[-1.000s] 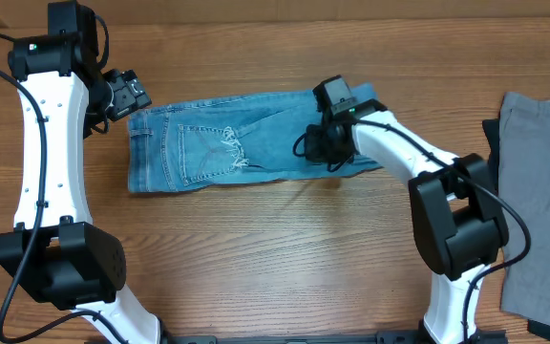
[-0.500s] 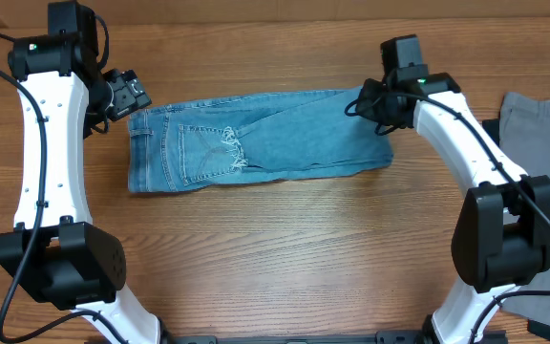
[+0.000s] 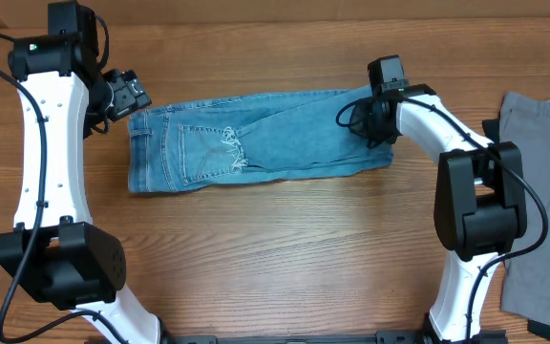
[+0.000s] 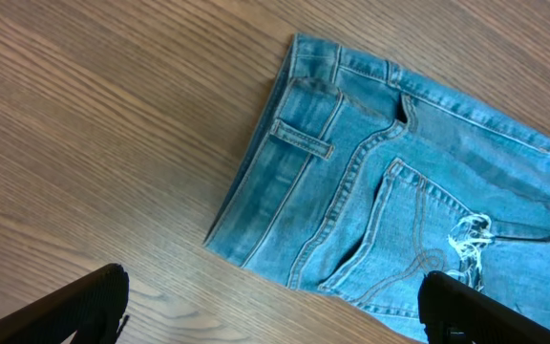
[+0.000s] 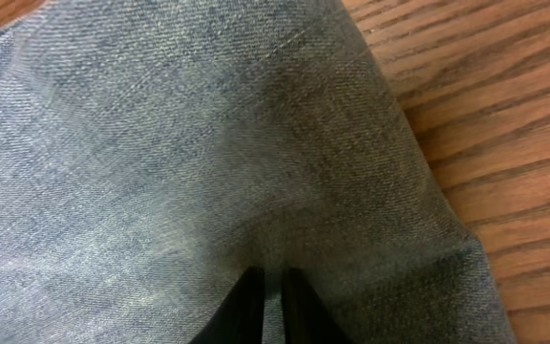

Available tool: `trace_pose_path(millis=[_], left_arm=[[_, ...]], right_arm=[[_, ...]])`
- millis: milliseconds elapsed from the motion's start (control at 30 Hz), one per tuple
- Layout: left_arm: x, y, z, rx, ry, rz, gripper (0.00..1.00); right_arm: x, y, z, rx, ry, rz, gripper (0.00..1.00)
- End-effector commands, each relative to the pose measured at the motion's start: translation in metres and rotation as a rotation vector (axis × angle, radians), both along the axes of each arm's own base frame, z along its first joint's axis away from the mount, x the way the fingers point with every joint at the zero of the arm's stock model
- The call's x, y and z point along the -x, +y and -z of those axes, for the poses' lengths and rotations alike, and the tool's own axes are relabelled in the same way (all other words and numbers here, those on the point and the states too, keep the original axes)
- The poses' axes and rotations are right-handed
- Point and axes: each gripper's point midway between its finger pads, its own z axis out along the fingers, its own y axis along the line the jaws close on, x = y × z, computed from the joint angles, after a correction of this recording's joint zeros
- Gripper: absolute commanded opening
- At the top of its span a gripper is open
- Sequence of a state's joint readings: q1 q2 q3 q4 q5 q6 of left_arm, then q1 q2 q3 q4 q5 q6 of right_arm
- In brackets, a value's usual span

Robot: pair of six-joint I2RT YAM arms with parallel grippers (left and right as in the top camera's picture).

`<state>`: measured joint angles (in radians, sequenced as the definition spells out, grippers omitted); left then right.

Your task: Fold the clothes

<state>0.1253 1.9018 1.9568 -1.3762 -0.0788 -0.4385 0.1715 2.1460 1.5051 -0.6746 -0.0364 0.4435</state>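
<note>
The light blue jeans [image 3: 256, 143] lie folded lengthwise across the far middle of the table, waist to the left, with frayed whitish threads lying over the pocket area. My left gripper [image 3: 127, 96] is open and empty, hovering just off the waist's far left corner. In the left wrist view its fingers [image 4: 273, 287] spread wide over the wood beside the waistband [image 4: 399, 191]. My right gripper [image 3: 369, 122] sits on the folded right end of the jeans. In the right wrist view its fingers [image 5: 270, 282] are closed together, pressing on the denim [image 5: 208, 143].
A grey garment [image 3: 542, 191] lies at the right edge of the table, with a dark garment [image 3: 490, 134] at its left border. Bare wood runs along the front of the table.
My right gripper moved from the middle of the jeans to their right end, then shifted slightly left and down onto the fold. The right end now reaches slightly farther right. The left arm has not moved.
</note>
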Motion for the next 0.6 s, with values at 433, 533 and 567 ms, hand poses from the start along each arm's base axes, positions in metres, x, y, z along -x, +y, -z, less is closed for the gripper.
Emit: trace_pose_path(millis=[433,533,567], left_arm=[[0.0,0.002,0.001,0.0,0.002,-0.001,1.0],[0.0,0.002,0.001,0.0,0.002,-0.001,1.0],[0.0,0.002,0.001,0.0,0.002,-0.001,1.0]], right_arm=[[0.009,0.009,-0.006,-0.003,0.072,-0.12,0.11],[0.0,0.017,-0.049,-0.006,0.01,-0.14,0.11],[-0.002,0.024,-0.069,-0.01,-0.019,-0.153,0.11]])
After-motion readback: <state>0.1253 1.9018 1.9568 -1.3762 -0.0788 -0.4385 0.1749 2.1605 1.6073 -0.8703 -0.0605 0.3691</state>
